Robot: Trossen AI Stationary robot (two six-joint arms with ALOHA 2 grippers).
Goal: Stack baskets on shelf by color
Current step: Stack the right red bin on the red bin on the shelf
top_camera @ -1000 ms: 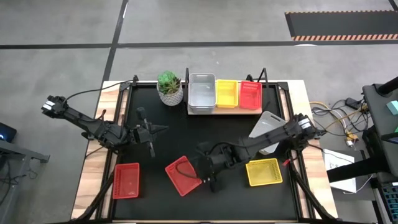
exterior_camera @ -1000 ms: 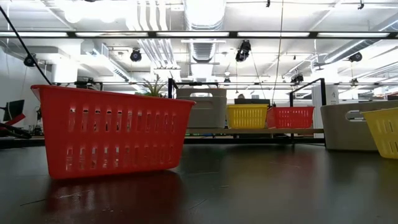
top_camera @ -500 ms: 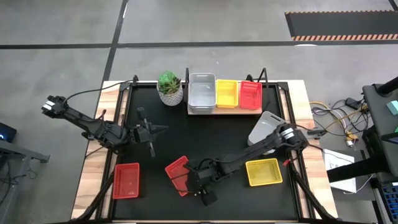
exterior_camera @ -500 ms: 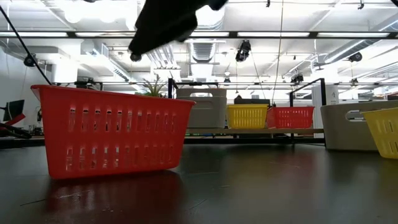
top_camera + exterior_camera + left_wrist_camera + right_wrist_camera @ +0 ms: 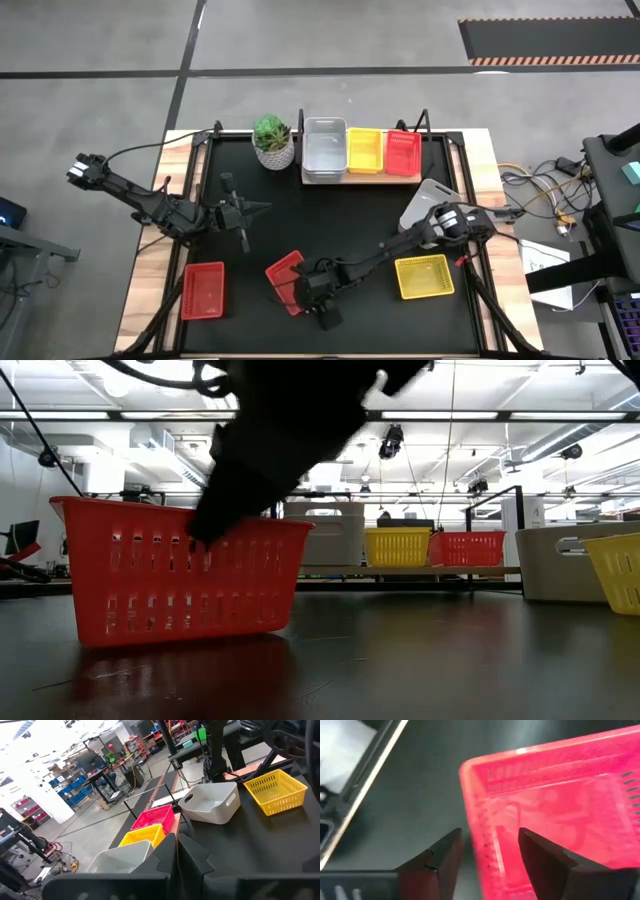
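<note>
The right gripper (image 5: 312, 293) is seen in the high view low over the red basket (image 5: 288, 281) near the middle of the worktop's front edge. In the right wrist view its fingers (image 5: 442, 857) are spread, one outside and one inside the basket's end wall (image 5: 482, 847), not yet closed on it. The left gripper (image 5: 243, 212) is held over the left half of the black mat (image 5: 330, 220), and in the left wrist view its fingers (image 5: 167, 855) are seen pressed together with nothing between them.

Bare mat lies between the two arms and the shelf (image 5: 362, 176) at the back edge. On the shelf a white-grey basket (image 5: 324, 146), a yellow basket (image 5: 364, 149) and a red basket (image 5: 402, 152) sit side by side; all appear empty. A second red basket (image 5: 203, 290) lies by the front left corner, a yellow basket (image 5: 424, 276) near the front right, and a white bin (image 5: 425, 203) at the right edge. A potted plant (image 5: 272, 140) stands just left of the shelf.

In the low view the nearest red basket (image 5: 175, 570) is seen flat on the mat.
</note>
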